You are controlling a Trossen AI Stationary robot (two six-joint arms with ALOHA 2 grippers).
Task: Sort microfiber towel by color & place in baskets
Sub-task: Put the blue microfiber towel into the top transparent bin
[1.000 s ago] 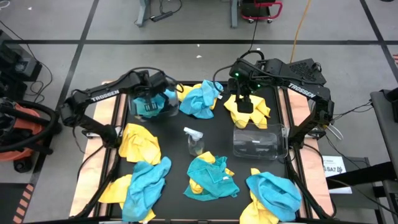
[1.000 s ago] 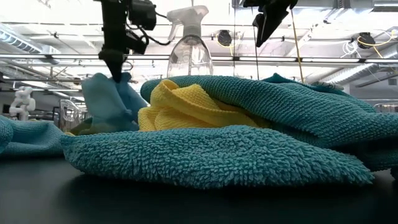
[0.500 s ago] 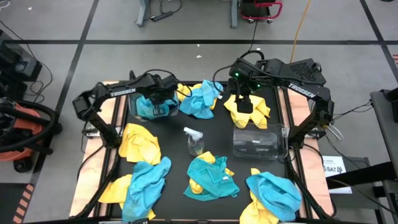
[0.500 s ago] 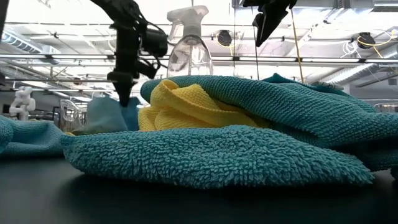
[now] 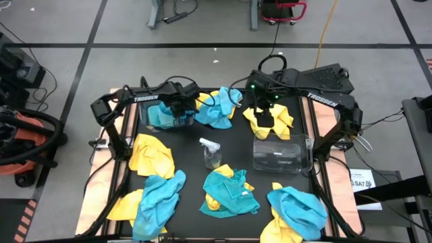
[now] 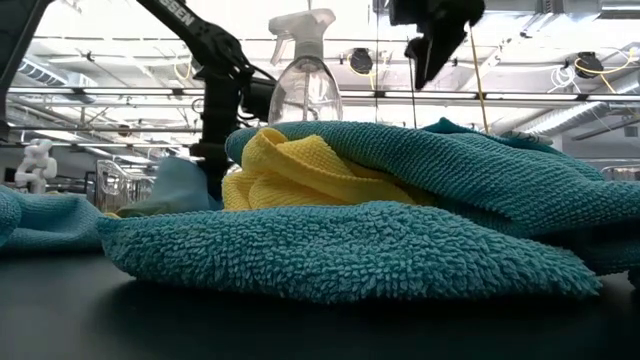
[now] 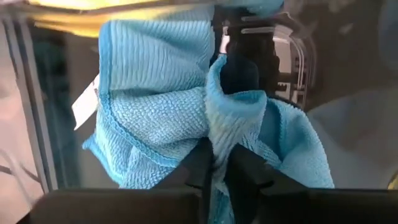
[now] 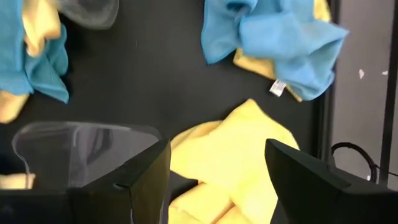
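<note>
A turquoise towel [image 5: 160,116] lies in the left clear basket [image 5: 150,125] at the table's far left. My left gripper [image 5: 177,106] is down at that basket and shut on the towel [image 7: 155,112]. The low view shows the towel [image 6: 172,186] sagging beside the left gripper [image 6: 212,165]. My right gripper [image 5: 264,110] hovers open above a yellow towel [image 5: 275,125] that lies flat on the mat at the far right. In the right wrist view that yellow towel [image 8: 239,146] shows between the spread fingers. The right basket [image 5: 282,154] stands just near of it. My left gripper pinches a bunched fold of the turquoise towel [image 7: 219,134] between its two shut fingers [image 7: 199,165], coming from above and pointing down. The rest of the cloth spreads slack below the fingers inside the basket.
A clear spray bottle [image 5: 211,152] stands mid-table. Mixed turquoise and yellow towels lie at far middle [image 5: 217,106], left [image 5: 152,154], near left [image 5: 158,197], near middle [image 5: 231,190] and near right [image 5: 297,210]. Bare mat shows between the bottle and the right basket.
My left gripper has moved down and toward the table's right, lowering the turquoise towel from hanging high to sagging into the left basket, still shut on it. The right gripper has stayed above the yellow towel.
</note>
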